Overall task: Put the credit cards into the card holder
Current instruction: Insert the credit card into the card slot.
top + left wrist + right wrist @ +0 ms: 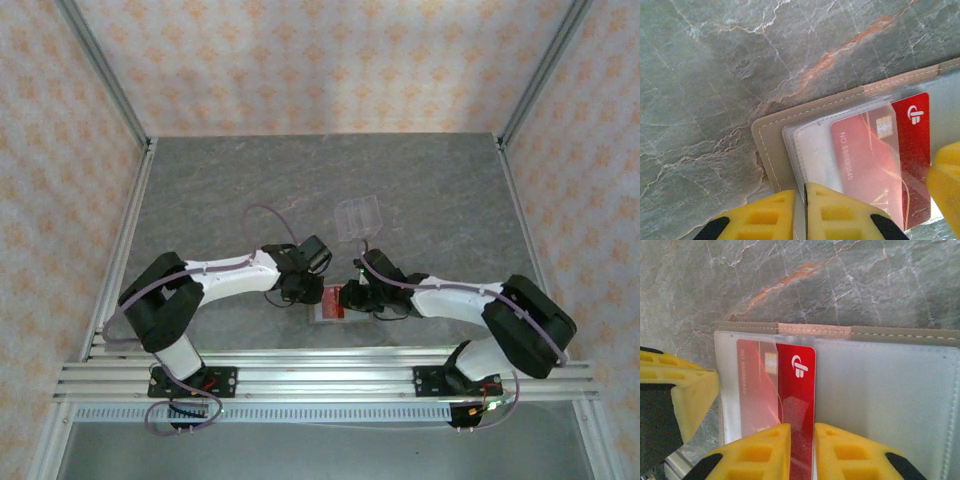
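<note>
The tan-brown card holder [322,313] lies open near the table's front edge, its tan border [771,145] and pale clear sleeves facing up. A red credit card [912,145] sits partly inside a clear sleeve, with its logo side sticking out [797,390]. My left gripper [800,187] is shut on the thin edge of a clear sleeve at the holder's left side. My right gripper [802,426] is over the card's exposed strip, jaws a narrow gap apart, the card's face showing between them. The grippers [310,293] [352,297] meet over the holder.
A clear slotted plastic rack [358,217] stands farther back at mid table. Metal frame rails [320,375] run along the front edge. The right gripper's yellow finger [946,185] sits close beside the card; the left gripper's finger [695,395] is at the holder's left edge.
</note>
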Robot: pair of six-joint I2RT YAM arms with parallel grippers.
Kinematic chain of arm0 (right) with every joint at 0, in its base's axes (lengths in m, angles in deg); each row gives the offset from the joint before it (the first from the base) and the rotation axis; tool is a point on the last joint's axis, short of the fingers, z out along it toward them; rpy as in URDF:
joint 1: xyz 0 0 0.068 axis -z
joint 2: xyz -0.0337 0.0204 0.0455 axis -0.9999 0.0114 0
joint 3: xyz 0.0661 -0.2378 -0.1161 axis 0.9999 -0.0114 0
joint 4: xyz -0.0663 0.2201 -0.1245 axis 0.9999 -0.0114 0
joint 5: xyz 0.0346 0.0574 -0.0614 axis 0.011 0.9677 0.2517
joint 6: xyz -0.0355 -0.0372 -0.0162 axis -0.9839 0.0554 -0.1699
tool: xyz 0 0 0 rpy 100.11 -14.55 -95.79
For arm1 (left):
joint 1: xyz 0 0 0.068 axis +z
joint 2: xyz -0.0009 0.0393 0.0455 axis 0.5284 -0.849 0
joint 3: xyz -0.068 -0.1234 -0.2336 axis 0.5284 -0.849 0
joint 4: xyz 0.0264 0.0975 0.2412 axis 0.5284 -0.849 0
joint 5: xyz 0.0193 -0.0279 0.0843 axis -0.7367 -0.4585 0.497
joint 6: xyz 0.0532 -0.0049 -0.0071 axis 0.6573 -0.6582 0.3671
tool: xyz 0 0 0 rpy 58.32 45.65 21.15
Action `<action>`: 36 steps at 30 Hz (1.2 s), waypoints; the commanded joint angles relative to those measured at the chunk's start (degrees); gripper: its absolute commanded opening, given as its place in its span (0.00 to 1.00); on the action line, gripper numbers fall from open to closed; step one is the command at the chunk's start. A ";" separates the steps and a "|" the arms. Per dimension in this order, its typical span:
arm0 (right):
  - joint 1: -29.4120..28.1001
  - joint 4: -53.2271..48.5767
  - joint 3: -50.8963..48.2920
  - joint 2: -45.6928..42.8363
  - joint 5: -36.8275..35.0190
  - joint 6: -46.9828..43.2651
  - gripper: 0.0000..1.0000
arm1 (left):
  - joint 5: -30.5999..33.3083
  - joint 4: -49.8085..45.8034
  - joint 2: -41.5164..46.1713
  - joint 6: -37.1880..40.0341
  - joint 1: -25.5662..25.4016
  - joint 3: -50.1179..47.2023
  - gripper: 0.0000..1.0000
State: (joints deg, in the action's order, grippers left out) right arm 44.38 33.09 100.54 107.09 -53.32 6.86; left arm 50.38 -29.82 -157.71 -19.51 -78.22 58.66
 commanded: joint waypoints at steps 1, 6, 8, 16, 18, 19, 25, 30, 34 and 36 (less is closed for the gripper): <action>-0.38 -1.46 1.68 1.42 -0.58 -1.17 0.18 | 0.53 1.03 -0.85 0.36 0.45 -1.53 0.13; -0.39 -1.35 2.03 1.63 -0.28 -1.26 0.12 | 0.51 1.78 -1.33 0.27 0.45 -2.46 0.13; -0.38 -1.13 2.12 1.63 0.05 -1.10 0.10 | 0.31 2.27 -1.80 0.19 0.37 -2.85 0.13; -0.38 1.47 1.89 2.36 1.72 0.11 0.02 | -0.65 4.34 -2.72 -0.86 0.45 -4.27 0.12; -0.38 2.90 1.51 2.84 2.25 0.82 0.01 | -0.69 4.42 -2.64 -0.96 0.27 -4.37 0.12; -0.45 3.65 1.22 3.11 2.43 1.10 0.01 | -0.73 4.46 -2.67 -0.96 0.28 -4.33 0.12; -1.19 5.39 1.34 4.55 2.18 1.77 0.02 | -0.88 4.56 -2.32 -1.04 0.24 -4.29 0.12; -1.35 4.55 1.67 4.08 1.96 1.56 0.08 | -1.04 4.56 -2.25 -1.13 0.10 -3.99 0.13; -1.35 -3.11 3.37 0.53 -2.69 -1.38 0.24 | -0.97 4.23 -1.82 -1.13 0.10 -3.86 0.14; -1.35 -7.73 4.59 -1.65 -5.09 -2.93 0.28 | -1.02 3.68 -1.22 -1.04 0.14 -3.69 0.16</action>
State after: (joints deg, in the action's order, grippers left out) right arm 43.35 32.35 102.85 108.77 -53.65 6.58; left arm 49.62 -25.16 -158.39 -19.99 -78.25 56.19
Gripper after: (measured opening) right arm 0.268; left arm 0.152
